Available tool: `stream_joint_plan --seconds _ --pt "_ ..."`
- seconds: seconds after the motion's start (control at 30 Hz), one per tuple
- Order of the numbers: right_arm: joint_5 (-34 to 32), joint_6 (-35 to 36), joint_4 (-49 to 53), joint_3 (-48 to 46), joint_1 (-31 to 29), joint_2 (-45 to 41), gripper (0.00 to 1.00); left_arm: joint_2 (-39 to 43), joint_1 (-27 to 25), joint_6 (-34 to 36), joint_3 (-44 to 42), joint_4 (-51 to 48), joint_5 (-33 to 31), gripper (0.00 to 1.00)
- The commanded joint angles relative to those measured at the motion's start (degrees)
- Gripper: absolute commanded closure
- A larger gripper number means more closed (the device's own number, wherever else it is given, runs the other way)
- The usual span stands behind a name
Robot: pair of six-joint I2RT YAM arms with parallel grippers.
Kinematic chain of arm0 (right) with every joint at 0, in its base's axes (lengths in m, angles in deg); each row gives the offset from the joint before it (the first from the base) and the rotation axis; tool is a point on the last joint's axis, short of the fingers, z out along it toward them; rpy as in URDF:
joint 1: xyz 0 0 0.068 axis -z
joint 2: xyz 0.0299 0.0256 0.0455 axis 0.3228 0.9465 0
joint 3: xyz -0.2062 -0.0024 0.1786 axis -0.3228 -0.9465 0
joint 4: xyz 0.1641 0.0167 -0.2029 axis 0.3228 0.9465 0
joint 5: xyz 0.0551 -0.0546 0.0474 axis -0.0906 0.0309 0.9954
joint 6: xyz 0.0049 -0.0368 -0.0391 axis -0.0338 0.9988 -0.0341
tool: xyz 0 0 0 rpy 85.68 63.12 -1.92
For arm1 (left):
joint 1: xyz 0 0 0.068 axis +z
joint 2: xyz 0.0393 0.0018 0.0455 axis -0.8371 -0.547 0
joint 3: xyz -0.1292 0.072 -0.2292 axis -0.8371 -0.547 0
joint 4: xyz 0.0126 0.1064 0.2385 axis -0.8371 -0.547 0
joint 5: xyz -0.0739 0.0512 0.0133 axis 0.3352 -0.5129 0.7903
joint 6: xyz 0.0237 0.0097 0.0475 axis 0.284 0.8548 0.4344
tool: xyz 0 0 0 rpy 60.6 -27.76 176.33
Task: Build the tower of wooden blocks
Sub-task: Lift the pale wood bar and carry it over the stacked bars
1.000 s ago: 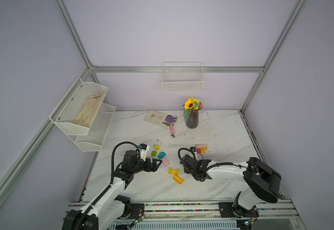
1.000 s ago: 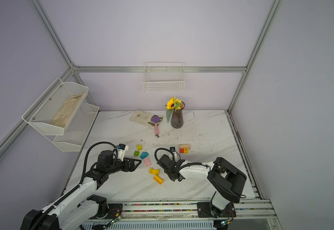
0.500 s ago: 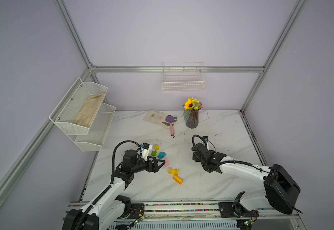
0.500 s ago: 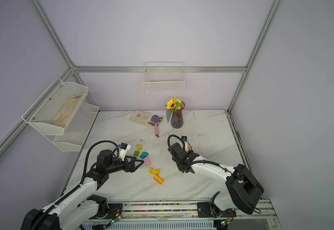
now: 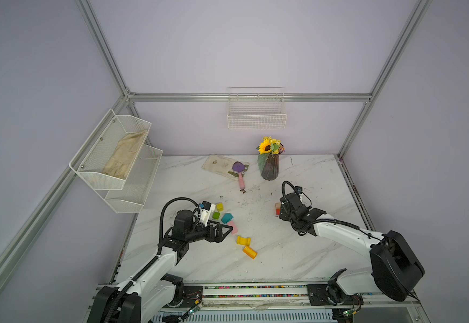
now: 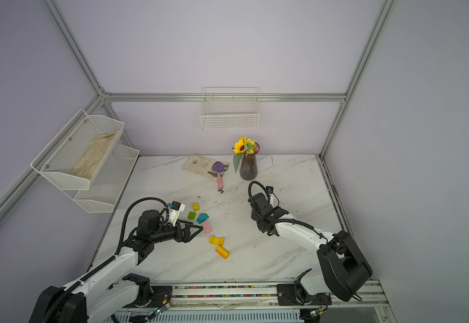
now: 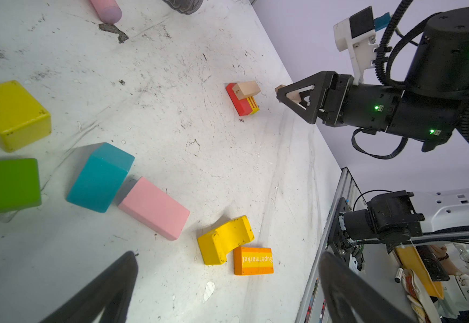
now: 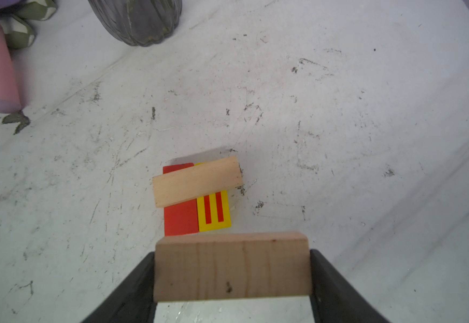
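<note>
Right pincer point(image 7: 282, 93) now at tower point(image 8: 183, 218) — second tan bar point(image 8: 232, 265), six loose blocks point(image 7: 153, 208)

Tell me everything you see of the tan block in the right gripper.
Plain tan block: bare light wood with visible grain and a small dark speck, rectangular, square-edged. It is clamped by its two ends between the right gripper's jaws, held above the table near the red block, apparently touching nothing else.

The tan bar point(image 8: 232, 268) is bare matt wood, pink block point(image 7: 153, 208) smooth-painted, table point(image 8: 339, 112) scuffed marble
</note>
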Motion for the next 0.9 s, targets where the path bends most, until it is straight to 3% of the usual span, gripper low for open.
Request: stream_joint_plan --seconds 0.0,0.33,0.87 --pt "2.64 2.29 -0.66 1.42 0.81 3.54 0.55 0.26 0.11 1.15 0.01 2.31 1.57 0.00" --pt "3.83 4.36 -1.29 5.56 1.52 11.01 0.55 -0.74 0.11 1.11 0.33 2.20 1.43 0.00" --pt "5.08 4.57 -1.70 7.85 2.57 15.36 0.53 -1.50 0.06 1.14 0.53 2.18 1.34 0.00"
